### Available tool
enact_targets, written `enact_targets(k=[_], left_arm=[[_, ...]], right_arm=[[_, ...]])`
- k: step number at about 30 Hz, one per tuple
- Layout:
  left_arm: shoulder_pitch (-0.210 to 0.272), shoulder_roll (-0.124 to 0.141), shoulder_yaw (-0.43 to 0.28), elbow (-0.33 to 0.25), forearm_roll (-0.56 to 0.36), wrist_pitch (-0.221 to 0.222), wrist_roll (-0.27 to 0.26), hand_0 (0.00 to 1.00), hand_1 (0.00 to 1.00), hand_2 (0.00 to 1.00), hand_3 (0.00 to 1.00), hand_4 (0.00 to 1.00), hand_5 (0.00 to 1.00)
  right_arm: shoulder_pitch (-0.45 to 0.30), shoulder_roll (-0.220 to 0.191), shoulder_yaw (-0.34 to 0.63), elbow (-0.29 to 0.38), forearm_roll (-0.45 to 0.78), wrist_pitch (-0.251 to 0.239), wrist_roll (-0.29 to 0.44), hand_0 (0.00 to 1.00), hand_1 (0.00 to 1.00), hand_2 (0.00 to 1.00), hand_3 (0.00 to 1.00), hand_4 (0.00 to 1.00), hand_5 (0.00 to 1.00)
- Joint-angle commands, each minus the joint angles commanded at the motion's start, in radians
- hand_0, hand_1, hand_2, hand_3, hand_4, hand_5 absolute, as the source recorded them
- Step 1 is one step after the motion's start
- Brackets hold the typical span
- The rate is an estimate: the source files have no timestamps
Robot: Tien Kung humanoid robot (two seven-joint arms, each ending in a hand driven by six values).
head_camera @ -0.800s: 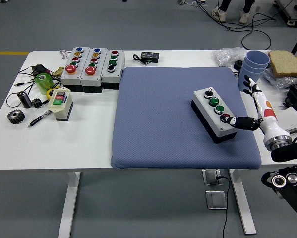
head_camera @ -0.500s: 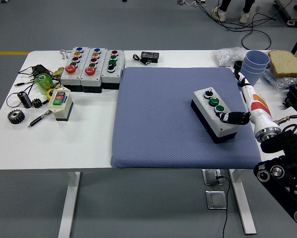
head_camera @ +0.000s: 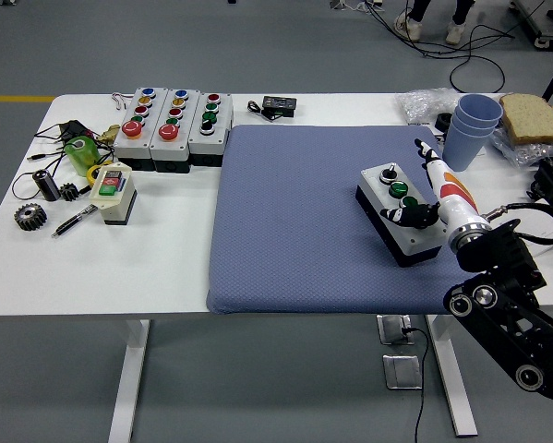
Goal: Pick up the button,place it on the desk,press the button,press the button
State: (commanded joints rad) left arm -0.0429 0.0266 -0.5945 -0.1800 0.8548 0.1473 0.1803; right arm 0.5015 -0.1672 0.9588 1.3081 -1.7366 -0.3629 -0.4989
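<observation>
A grey button box with a black base lies at an angle on the right part of the blue mat. Its black knob and two green buttons show; the red button is hidden under my hand. My right hand, white with orange marks, lies over the box's right side. Its black thumb rests on the box's top near the lower buttons, while the other fingers point away toward the far edge. The hand holds nothing. My left arm is out of view.
Three more button boxes stand at the back left, with a small switch box, gears, a pen and green tape nearby. Blue cups, bread and a plastic bag sit at the back right.
My right arm has swung left and in over the button box. The thumb has moved across the red button at the box's near end toward its left edge.
</observation>
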Motion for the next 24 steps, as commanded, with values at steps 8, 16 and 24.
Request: enact_targets(k=[8, 16, 24], left_arm=[[-0.001, -0.001, -0.008, 0.000, 0.006, -0.001, 0.002, 0.648, 0.707, 0.738, 0.650, 0.396, 0.741], [0.001, -0.002, -0.014, 0.000, 0.013, -0.003, 0.004, 0.647, 0.707, 0.738, 0.650, 0.397, 0.740], [-0.003, 0.000, -0.034, 0.000, 0.047, -0.006, 0.007, 0.647, 0.707, 0.738, 0.649, 0.397, 0.738]], right_arm=[[0.050, 0.027, 0.007, -0.070, -0.069, 0.075, -0.100, 0.998, 0.913, 0.991, 0.998, 0.998, 0.129], [0.077, 0.034, 0.023, -0.113, -0.088, 0.182, -0.146, 0.998, 0.882, 0.950, 0.998, 0.998, 0.154], [0.091, 0.031, 0.017, -0.125, -0.077, 0.228, -0.146, 0.972, 0.856, 0.920, 0.964, 0.998, 0.152]])
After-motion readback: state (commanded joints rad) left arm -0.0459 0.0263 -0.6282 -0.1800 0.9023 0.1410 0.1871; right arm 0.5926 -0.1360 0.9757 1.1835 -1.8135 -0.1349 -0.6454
